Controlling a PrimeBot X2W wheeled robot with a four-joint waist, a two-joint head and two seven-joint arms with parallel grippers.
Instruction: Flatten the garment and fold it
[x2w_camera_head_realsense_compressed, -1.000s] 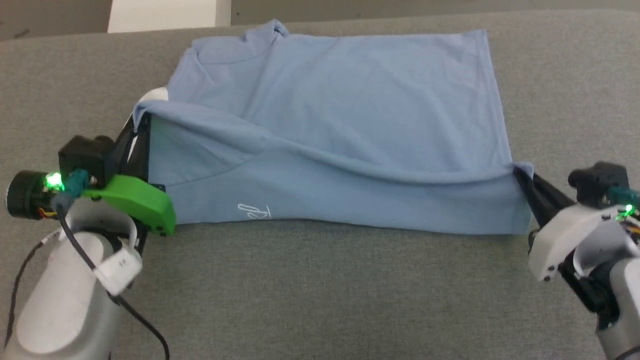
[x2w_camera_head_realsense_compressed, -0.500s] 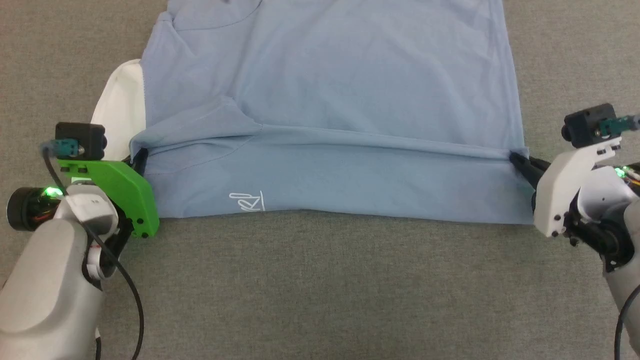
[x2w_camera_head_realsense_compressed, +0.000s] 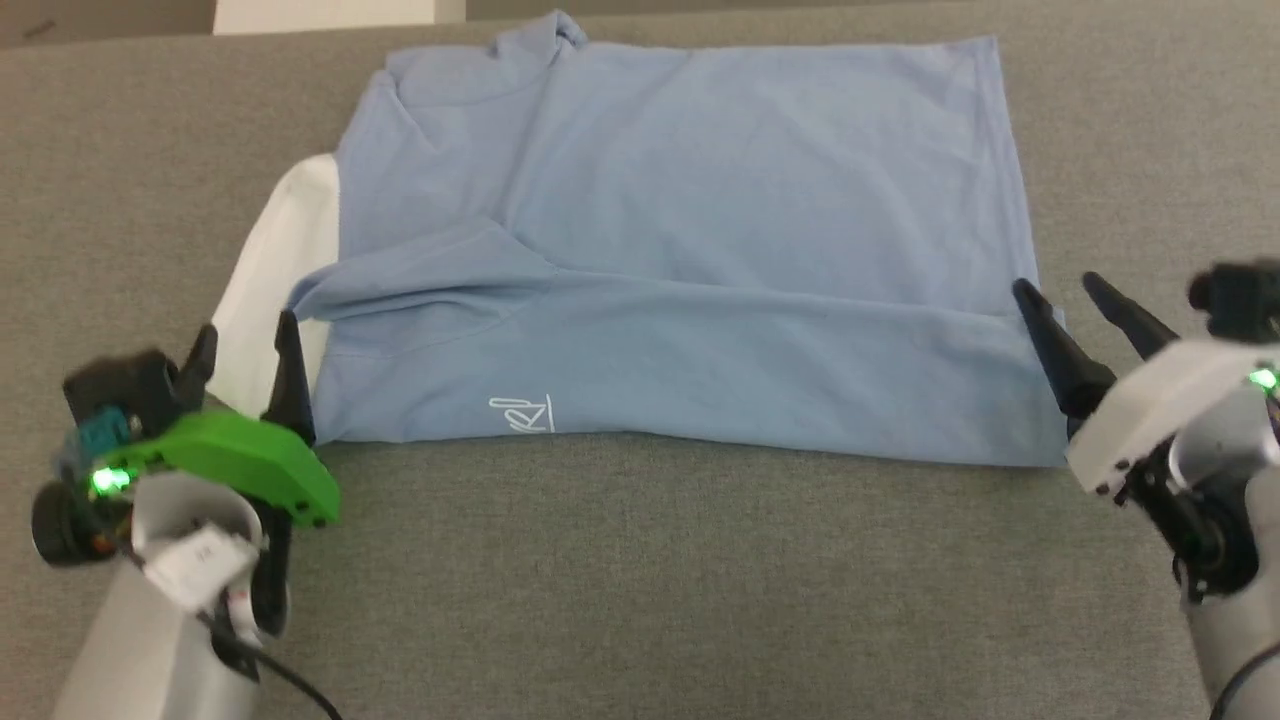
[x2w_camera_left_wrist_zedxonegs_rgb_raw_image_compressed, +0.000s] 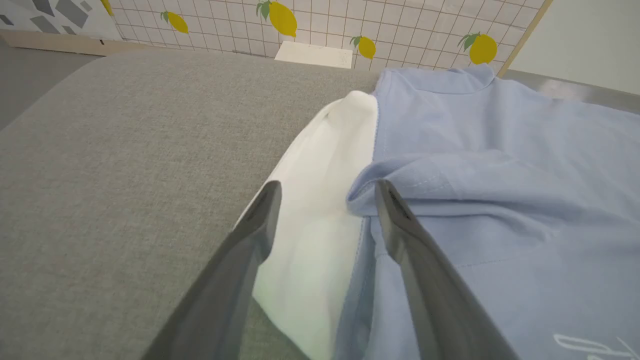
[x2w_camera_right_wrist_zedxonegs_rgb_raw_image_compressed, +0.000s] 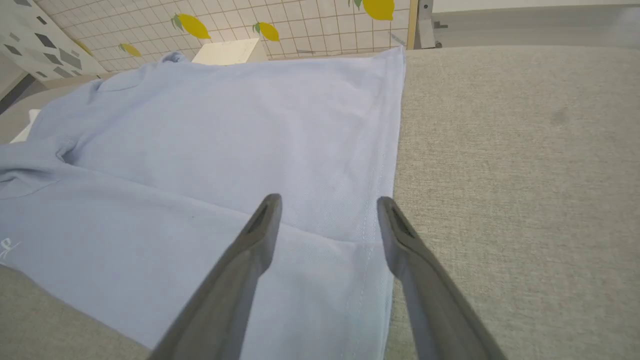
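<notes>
Garment (x2w_camera_head_realsense_compressed: 700, 220) lies spread on the grey fabric surface (x2w_camera_head_realsense_compressed: 640, 580), centred, reaching almost to its far edge. The near strip is folded over the rest. The fold ridge runs left to right across the shirt, with a puckered crease at its left end. The white script logo (x2w_camera_head_realsense_compressed: 522, 414) sits on that strip, close to the near edge, left of centre. The white collar (x2w_camera_head_realsense_compressed: 275, 270) sticks out flat from under the blue on the left side.

Left gripper (x2w_camera_head_realsense_compressed: 247, 328) is at the near-left corner, jaws spread wide with nothing in them. In the left wrist view one finger sits over the collar and the other over the blue fold edge; can't tell whether either touches.

Right gripper (x2w_camera_head_realsense_compressed: 1056, 284) is at the right end of the fold ridge, jaws also spread wide and empty. One finger is over the cloth, the other just about over the side hem.

Tiled wall with lemon decals (x2w_camera_left_wrist_zedxonegs_rgb_raw_image_compressed: 280, 15) stands beyond the far edge.
</notes>
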